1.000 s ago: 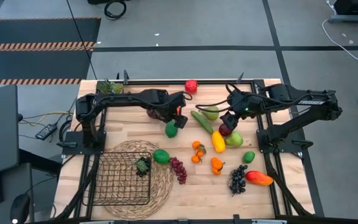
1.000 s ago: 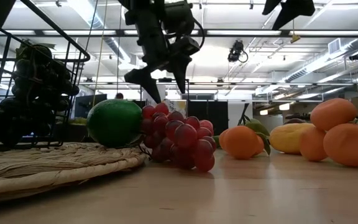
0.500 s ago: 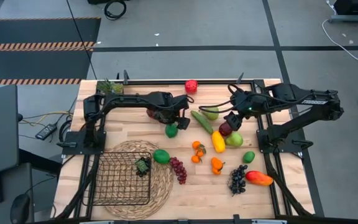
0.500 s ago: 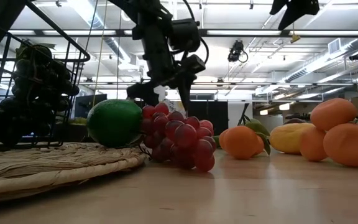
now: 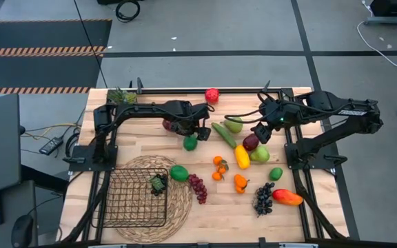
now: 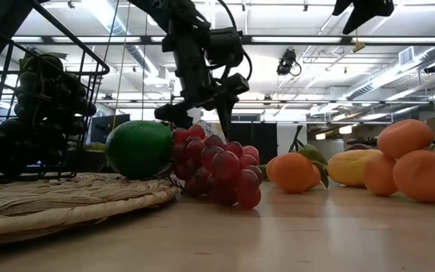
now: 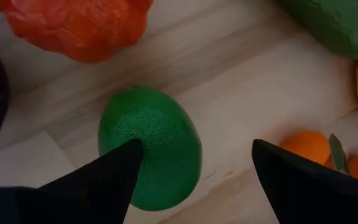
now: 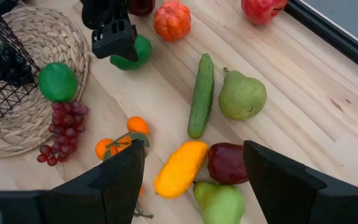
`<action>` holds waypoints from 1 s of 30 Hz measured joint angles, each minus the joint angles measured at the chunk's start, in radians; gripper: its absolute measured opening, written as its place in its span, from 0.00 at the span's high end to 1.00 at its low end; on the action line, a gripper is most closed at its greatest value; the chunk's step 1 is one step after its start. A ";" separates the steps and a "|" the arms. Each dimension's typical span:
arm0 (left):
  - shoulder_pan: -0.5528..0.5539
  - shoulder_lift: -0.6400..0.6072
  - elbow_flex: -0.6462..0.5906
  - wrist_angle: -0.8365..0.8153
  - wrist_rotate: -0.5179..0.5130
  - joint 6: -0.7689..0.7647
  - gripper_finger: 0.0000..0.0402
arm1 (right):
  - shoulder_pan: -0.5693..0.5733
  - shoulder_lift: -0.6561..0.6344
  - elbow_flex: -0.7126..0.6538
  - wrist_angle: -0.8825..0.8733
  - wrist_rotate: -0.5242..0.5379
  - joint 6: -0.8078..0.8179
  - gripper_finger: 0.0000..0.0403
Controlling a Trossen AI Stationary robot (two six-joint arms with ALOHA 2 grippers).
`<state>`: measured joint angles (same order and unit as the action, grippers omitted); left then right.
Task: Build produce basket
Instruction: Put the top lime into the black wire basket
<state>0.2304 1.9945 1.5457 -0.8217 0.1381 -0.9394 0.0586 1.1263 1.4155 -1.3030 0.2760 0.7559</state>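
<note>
Left gripper (image 7: 191,165): we see its fingers spread wide, low over the lime (image 7: 149,146), neither fingertip touching it, nothing pinched.
Lime: directly under our left gripper, on bare wood.
Tomato (image 7: 73,25): just beyond the lime from that gripper.
Cucumber (image 8: 199,94): off to the side of the left gripper, between the two arms.
Right gripper (image 5: 260,135): we see it spread and empty, raised over the dark apple (image 8: 227,163).
Squash (image 8: 180,167): beside that apple, just under our right gripper.
Pear (image 8: 242,96): slightly beyond it.
Basket (image 5: 135,200): well apart from both grippers, on the mat (image 5: 181,200), with dark grapes (image 5: 158,183) inside.
</note>
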 joint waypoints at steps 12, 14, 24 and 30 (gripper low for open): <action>0.014 -0.002 0.088 -0.098 0.023 0.042 0.21 | -0.003 0.000 0.000 -0.008 0.019 -0.023 0.31; 0.014 -0.003 0.104 -0.097 0.016 0.042 0.21 | -0.003 0.000 0.000 -0.009 0.019 -0.025 0.31; -0.005 -0.004 0.117 -0.265 -0.082 0.042 0.21 | -0.003 0.000 0.000 -0.013 0.047 -0.027 0.31; -0.003 -0.003 0.117 -0.244 -0.049 0.027 0.21 | -0.004 0.000 0.000 -0.039 0.076 -0.027 0.31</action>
<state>0.2272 1.9919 1.6630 -1.0661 0.0895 -0.9119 0.0550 1.1263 1.4155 -1.3424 0.3521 0.7288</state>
